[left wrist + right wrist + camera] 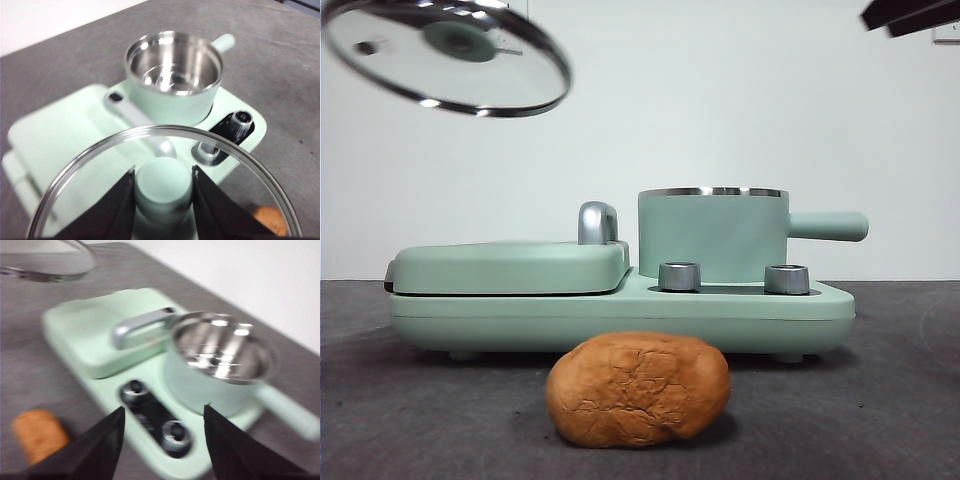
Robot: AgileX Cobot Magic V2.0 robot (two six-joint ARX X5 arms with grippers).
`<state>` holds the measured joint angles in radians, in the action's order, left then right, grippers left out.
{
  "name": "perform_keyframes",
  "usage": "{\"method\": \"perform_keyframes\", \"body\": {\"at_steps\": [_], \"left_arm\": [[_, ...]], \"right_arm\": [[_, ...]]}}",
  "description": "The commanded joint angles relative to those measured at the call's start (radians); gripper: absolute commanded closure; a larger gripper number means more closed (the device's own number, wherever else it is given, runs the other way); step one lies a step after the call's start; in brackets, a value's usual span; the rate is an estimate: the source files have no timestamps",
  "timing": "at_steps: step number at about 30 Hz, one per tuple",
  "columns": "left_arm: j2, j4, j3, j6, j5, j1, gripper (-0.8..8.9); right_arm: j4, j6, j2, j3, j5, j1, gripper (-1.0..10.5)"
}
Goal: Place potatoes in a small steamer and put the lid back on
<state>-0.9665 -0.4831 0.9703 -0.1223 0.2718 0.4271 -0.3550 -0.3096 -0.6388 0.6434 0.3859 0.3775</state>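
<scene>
Place: a robot test bench or lab, not a lived-in kitchen.
Backdrop: a plain white wall, bare and evenly lit.
Surface: a table covered in dark grey cloth.
Kitchen prop: one mint-green cooker standing on the cloth behind a brown bread roll.
Machinery: black robot jaws rise into both wrist views, and a dark arm tip shows at a top corner.

The front camera sits low at table height, looking level at the mint-green cylindrical steamer pot with steel rim. Both wrist cameras look down from above at that same pot, from opposite sides.
</scene>
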Motion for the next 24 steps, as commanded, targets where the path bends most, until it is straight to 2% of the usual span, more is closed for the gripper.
{"method": "perform_keyframes", "body": {"at_steps": [1, 6, 12, 18, 24], "left_arm": [[0.066, 0.027, -0.037, 0.083, -0.011, -0.007, 7.97], [0.169, 0.017, -0.105, 0.136, -0.023, -0.017, 7.98], [0.196, -0.015, -0.106, 0.137, -0.045, -0.016, 7.98], [0.196, -0.027, -0.106, 0.142, -0.045, -0.016, 7.98], [0.196, -0.026, -0.106, 0.142, -0.045, -0.016, 7.98]], "right_arm": [[0.002, 0.005, -0.052, 0.017, 0.018, 0.058, 7.0], [0.019, 0.005, -0.174, 0.018, 0.017, 0.185, 6.3], [0.092, 0.005, -0.343, 0.018, 0.012, 0.309, 6.3], [0.2, 0.005, -0.505, 0.018, 0.007, 0.373, 6.2], [0.228, 0.005, -0.631, 0.018, 0.008, 0.401, 5.7]]}}
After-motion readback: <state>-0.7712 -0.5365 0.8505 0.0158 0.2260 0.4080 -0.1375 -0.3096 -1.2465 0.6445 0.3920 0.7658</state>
